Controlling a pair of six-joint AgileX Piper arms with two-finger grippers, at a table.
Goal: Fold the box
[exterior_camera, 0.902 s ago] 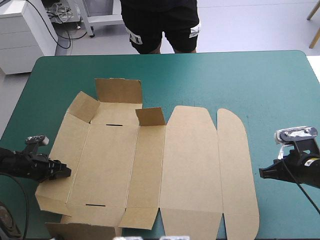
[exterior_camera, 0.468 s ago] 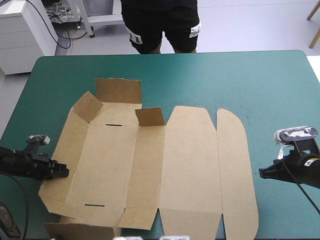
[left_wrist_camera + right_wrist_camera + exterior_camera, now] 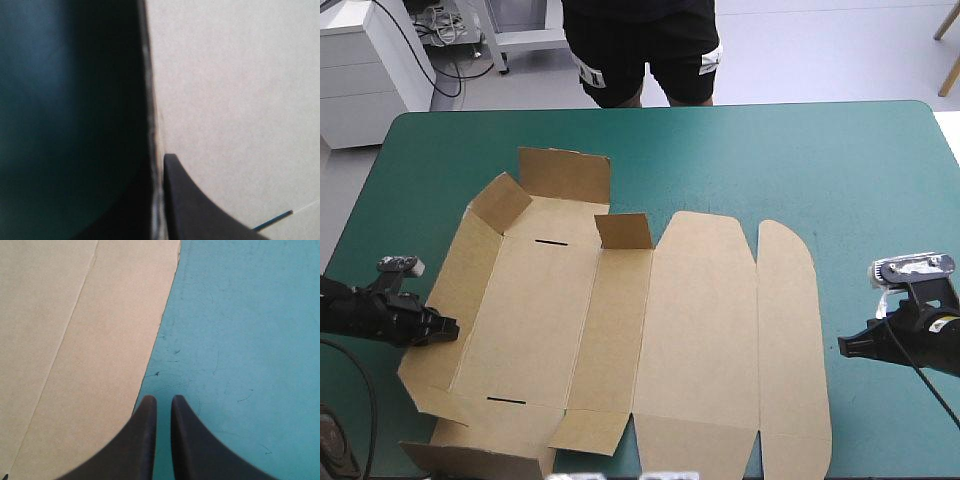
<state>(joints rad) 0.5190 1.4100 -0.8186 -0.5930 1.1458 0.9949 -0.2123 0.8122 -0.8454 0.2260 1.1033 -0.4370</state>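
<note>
Lifted higher, the box [image 3: 700,320] wall seems pinched by left claw [image 3: 446,328].

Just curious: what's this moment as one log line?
left gripper: shut on box left wall, tilted up | right gripper: shut, empty, beside box

The teal-green table cover [image 3: 800,160] bears fine dark scratches and scuffs.
</note>
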